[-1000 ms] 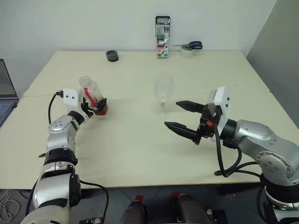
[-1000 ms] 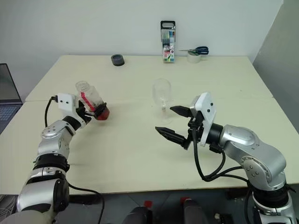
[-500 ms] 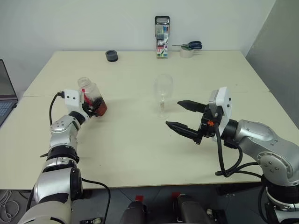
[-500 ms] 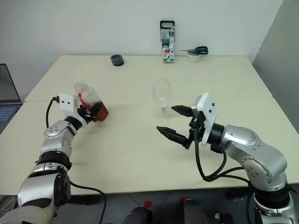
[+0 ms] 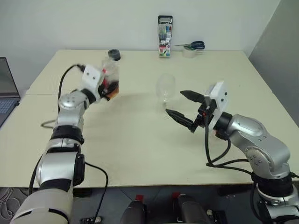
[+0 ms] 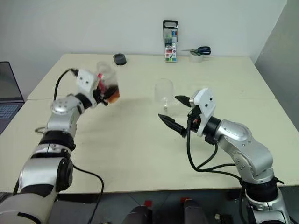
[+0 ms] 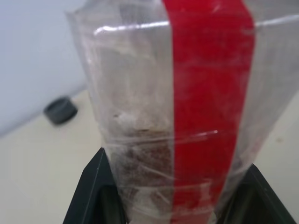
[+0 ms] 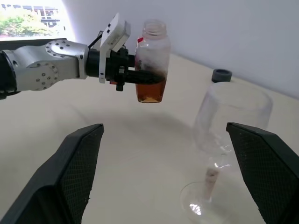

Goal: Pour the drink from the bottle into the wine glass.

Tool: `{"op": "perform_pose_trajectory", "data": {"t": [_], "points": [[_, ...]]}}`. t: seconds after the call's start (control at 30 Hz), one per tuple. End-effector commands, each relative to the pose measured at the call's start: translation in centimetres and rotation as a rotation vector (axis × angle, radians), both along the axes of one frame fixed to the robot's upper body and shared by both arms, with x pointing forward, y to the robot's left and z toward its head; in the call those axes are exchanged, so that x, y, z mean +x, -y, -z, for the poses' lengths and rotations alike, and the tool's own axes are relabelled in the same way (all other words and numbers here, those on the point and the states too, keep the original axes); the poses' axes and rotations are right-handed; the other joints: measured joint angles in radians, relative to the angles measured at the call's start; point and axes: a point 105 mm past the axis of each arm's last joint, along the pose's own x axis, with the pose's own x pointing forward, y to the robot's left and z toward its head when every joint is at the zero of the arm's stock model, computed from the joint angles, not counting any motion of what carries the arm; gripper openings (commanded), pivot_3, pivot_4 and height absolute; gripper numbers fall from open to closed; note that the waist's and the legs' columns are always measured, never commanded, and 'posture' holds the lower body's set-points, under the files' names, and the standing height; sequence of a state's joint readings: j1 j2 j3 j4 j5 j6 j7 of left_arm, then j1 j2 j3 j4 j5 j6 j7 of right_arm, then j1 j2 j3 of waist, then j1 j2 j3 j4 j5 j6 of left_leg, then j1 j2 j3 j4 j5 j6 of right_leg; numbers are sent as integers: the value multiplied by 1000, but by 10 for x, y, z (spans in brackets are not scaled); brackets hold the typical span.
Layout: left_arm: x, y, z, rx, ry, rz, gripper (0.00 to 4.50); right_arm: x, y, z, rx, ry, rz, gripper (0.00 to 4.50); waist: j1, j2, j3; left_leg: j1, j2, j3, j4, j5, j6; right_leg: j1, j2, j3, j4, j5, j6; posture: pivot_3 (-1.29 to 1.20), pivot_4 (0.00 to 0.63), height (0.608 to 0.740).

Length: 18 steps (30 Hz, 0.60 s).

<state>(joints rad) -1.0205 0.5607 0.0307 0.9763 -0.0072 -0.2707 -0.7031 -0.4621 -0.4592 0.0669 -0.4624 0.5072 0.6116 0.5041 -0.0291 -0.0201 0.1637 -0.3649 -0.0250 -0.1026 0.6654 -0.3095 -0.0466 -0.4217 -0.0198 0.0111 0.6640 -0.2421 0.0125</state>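
Note:
My left gripper is shut on the lower part of the bottle and holds it upright, above the table and left of the wine glass. The bottle's neck is open, and the amber drink fills only its bottom part. A red strip runs down its side between the black fingers. The empty glass stands near mid-table. My right gripper is open just right of the stem, not touching it, with one finger on either side of the glass in its wrist view.
At the table's far edge stand a marker pack, scissors on a tape roll and a dark grey round thing. A laptop sits off the table's left side. Bare tabletop lies in front of the glass.
The left gripper has raised the bottle off the table, turned it from tilted to upright and carried it right, toward the glass. The right gripper has edged forward, nearer the stem.

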Motion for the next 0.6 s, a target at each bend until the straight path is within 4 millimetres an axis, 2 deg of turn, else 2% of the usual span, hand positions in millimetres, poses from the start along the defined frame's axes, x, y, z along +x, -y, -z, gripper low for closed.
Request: {"op": "perform_pose_trajectory", "data": {"t": [0.03, 0.2, 0.5, 0.6], "points": [[-2, 28, -28, 162, 120, 98, 1745, 8, 2, -13, 25, 81, 37, 4500, 0, 0, 0, 0, 0, 1, 0, 0, 0, 0, 0, 0, 0, 0, 0, 0, 150, 740], [-6, 57, -51, 335, 213, 197, 1745, 16, 3, -18, 36, 117, 59, 4500, -4, 0, 0, -1, 0, 3, -1, 0, 0, -3, 0, 2, 1, 0, 0, 0, 150, 740], [-1, 70, -59, 612, 327, 177, 1745, 14, -3, -22, 63, 128, 54, 4500, -4, 0, 0, 0, 0, 4, -1, -1, 1, -2, 1, 3, 1, 0, 0, 0, 150, 740], [1, 71, -59, 657, 342, 166, 1745, 14, -3, -24, 69, 132, 57, 4500, -3, 0, 0, -1, 0, 4, -1, -1, 1, -3, 1, 2, 1, 0, 0, 0, 150, 740]]}}
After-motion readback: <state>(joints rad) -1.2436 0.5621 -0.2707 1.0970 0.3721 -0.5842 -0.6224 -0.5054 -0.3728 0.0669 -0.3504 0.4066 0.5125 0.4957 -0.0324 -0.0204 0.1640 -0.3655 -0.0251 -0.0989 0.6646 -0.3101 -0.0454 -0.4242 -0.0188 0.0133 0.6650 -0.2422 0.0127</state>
